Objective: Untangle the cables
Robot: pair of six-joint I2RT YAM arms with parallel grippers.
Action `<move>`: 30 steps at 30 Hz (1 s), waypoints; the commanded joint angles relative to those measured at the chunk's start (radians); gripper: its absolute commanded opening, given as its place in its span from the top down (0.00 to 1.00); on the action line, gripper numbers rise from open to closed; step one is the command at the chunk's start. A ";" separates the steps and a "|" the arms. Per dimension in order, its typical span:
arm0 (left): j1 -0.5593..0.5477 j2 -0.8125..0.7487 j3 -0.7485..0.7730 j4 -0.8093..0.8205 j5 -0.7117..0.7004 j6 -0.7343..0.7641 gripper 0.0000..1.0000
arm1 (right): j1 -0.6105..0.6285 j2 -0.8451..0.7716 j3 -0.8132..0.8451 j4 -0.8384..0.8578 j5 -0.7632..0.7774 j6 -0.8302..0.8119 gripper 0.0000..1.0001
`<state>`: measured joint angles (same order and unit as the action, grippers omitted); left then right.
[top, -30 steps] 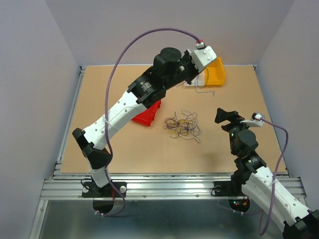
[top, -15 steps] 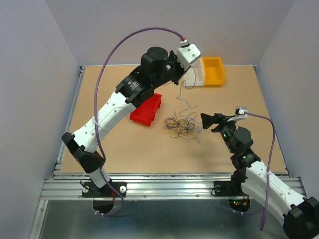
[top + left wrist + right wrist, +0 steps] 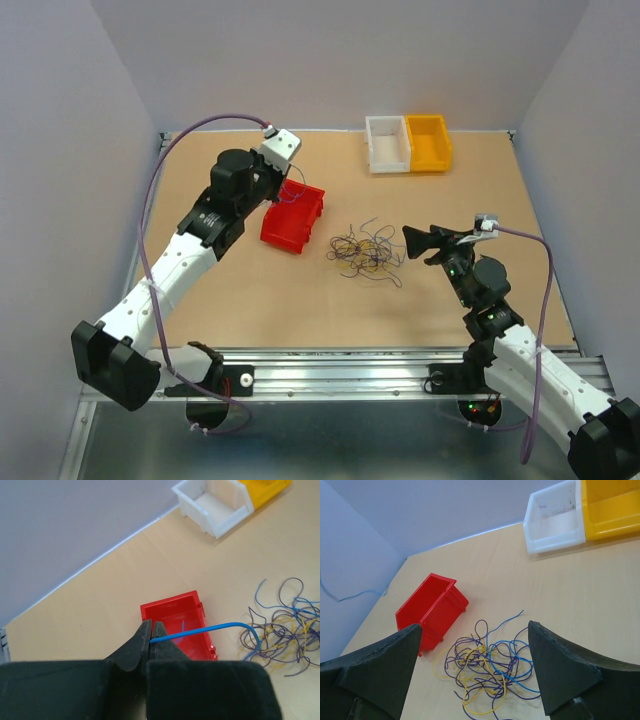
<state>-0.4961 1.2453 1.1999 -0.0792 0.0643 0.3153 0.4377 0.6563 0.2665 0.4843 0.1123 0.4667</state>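
Note:
The cables lie as a loose clump (image 3: 365,252) of purple, yellow and blue wires at the table's middle, also in the right wrist view (image 3: 495,665) and at the right edge of the left wrist view (image 3: 280,630). My left gripper (image 3: 283,192) (image 3: 151,630) is shut on one end of a single blue wire (image 3: 215,628). It holds the wire over the red bin (image 3: 285,235) (image 3: 170,601). The wire arcs to the right and droops toward the clump. My right gripper (image 3: 415,243) (image 3: 474,630) is wide open and empty, just right of and above the clump.
A white bin (image 3: 388,145) (image 3: 555,517) and a yellow bin (image 3: 428,142) (image 3: 610,505) stand side by side at the back edge. The red bin (image 3: 445,605) sits left of the clump. Grey walls enclose the table on three sides.
My left arm swung from the back bins leftward and down to the red bin, carrying a wire. My right gripper moved left toward the clump, then stayed put.

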 commanded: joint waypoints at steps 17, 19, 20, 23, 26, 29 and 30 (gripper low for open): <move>0.033 0.273 -0.069 0.196 -0.382 -0.108 1.00 | -0.005 -0.012 0.010 0.059 -0.002 -0.011 0.09; 0.033 0.312 -0.050 0.179 -0.418 -0.145 1.00 | -0.005 -0.015 0.010 0.057 0.000 -0.011 0.09; 0.033 0.321 -0.040 0.168 -0.460 -0.157 1.00 | -0.005 -0.015 0.010 0.057 -0.002 -0.010 0.09; 0.031 0.353 -0.017 0.136 -0.492 -0.193 1.00 | -0.005 -0.012 0.010 0.057 0.001 -0.008 0.09; 0.030 0.370 -0.016 0.124 -0.489 -0.226 1.00 | -0.005 -0.007 0.011 0.056 0.001 -0.007 0.09; 0.025 0.405 0.007 0.099 -0.472 -0.246 1.00 | -0.005 -0.003 0.013 0.056 0.000 -0.007 0.09; 0.022 0.414 0.012 0.098 -0.463 -0.254 1.00 | -0.005 -0.004 0.014 0.054 0.000 -0.007 0.09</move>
<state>-0.4648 1.6447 1.1522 0.0246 -0.3798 0.1188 0.4377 0.6556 0.2665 0.4850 0.1127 0.4671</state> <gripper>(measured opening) 0.040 0.907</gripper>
